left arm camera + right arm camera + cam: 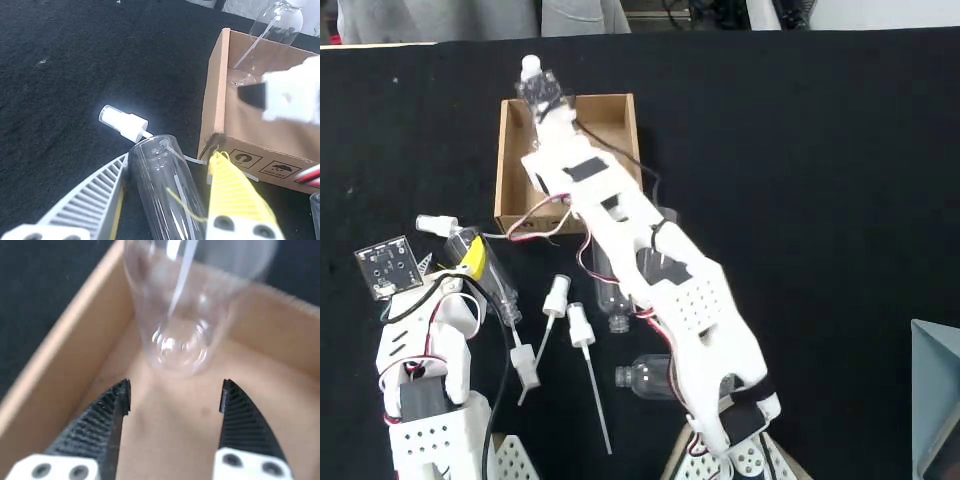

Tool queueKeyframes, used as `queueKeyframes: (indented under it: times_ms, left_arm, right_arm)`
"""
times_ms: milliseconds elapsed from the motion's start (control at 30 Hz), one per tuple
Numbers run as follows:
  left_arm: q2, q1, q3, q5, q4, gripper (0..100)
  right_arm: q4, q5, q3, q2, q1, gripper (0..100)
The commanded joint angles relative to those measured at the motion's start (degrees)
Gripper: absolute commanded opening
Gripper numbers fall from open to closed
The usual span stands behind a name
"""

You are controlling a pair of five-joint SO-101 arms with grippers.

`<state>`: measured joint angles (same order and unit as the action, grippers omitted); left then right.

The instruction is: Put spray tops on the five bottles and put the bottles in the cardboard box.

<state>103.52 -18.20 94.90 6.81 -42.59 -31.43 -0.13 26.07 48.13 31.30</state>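
Left gripper [170,159] is clamped on the capped bottle [167,195] just beside the cardboard box [215,90]. Right gripper [175,390] has its fingers apart over the leaning bottle [180,340] inside the box. The bottles are probably light, slick, thin plastic, so grip mid-body and gently.

An open brown cardboard box [507,170] holds one clear bottle [175,335] leaning at its far corner, with a white spray top [530,68] fitted. A second capped bottle [167,185] lies tilted beside the box's near corner. Three loose spray tops [557,293] and the uncapped bottles [645,377] lie nearer on the bench [820,200].
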Motion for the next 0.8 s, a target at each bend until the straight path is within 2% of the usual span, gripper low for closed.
queueKeyframes:
  times_ms: [0, 467, 767]
  left_arm:
    - [0.6, -0.4, -1.0, -0.4, 1.4, 23]
    - [0.6, -0.4, -1.0, -0.4, 1.4, 23]
    - [0.6, -0.5, 0.0, -0.4, 3.7, 23]
  right_arm:
    - [-4.7, 0.4, 1.9, -8.1, 1.3, 23.7]
    - [-27.3, 0.8, 1.9, -21.9, 1.1, 23.7]
    - [-38.4, 0.9, 2.3, -31.3, -3.3, 24.0]
